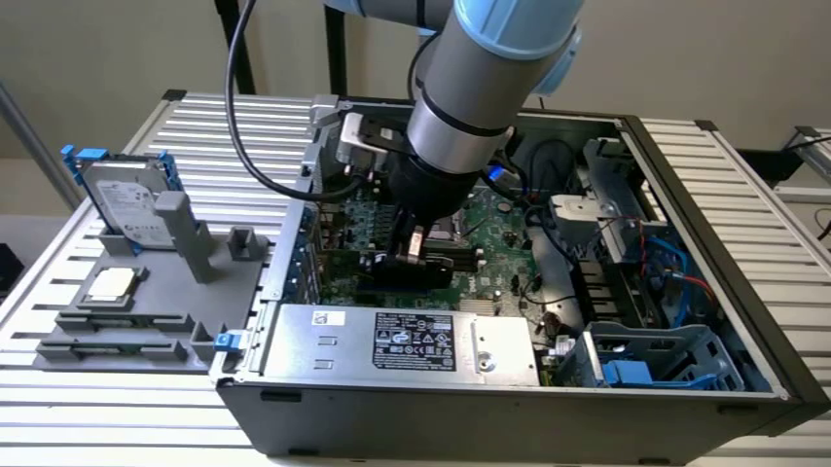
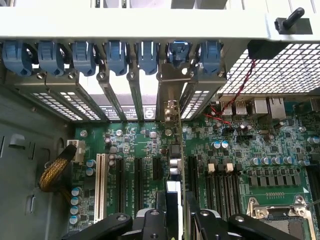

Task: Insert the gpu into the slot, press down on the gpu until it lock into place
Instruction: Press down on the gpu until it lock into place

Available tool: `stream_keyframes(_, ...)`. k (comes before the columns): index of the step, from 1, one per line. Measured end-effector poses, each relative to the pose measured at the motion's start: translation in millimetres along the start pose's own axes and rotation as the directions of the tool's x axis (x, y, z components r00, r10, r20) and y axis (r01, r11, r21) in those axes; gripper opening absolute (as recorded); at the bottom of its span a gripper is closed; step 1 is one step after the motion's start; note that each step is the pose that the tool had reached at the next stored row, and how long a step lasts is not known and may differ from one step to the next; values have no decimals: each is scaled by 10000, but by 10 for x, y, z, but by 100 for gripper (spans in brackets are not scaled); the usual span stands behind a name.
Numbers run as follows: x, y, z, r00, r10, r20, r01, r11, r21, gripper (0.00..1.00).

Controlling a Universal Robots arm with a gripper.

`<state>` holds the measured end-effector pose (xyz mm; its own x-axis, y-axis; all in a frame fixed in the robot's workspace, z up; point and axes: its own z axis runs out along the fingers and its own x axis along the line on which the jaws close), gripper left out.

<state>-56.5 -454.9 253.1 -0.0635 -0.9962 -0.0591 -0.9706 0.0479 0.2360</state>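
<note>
The gpu [image 2: 173, 165] is a thin black card seen edge-on in the wrist view. It stands upright on the green motherboard [image 2: 145, 140], its metal bracket [image 2: 171, 95] lined up with the rear panel openings. My gripper [image 2: 175, 222] is shut on the card's near end, with one black finger on each side. In the exterior view my gripper [image 1: 407, 255] reaches down into the open computer case [image 1: 727, 321] with the gpu [image 1: 405, 274] low over the motherboard [image 1: 500, 248]. The slot lies hidden under the card.
Black expansion slots [image 2: 137, 185] and a white one [image 2: 100, 187] flank the card; black memory slots [image 2: 225, 185] and the silver CPU socket [image 2: 280, 215] lie beside them. Blue clips [image 2: 115, 52] line the rear panel. A power supply [image 1: 403, 341] sits close by. A hard drive [image 1: 124, 199] rests outside the case.
</note>
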Motion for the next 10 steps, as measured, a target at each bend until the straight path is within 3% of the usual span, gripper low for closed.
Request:
stream_keyframes(6, 3, -34, 59, 10000, 4, 0, -4, 10000, -70, 26)
stream_keyframes(10, -2, -42, 76, 10000, 24, -66, -25, 9999, -155, 26)
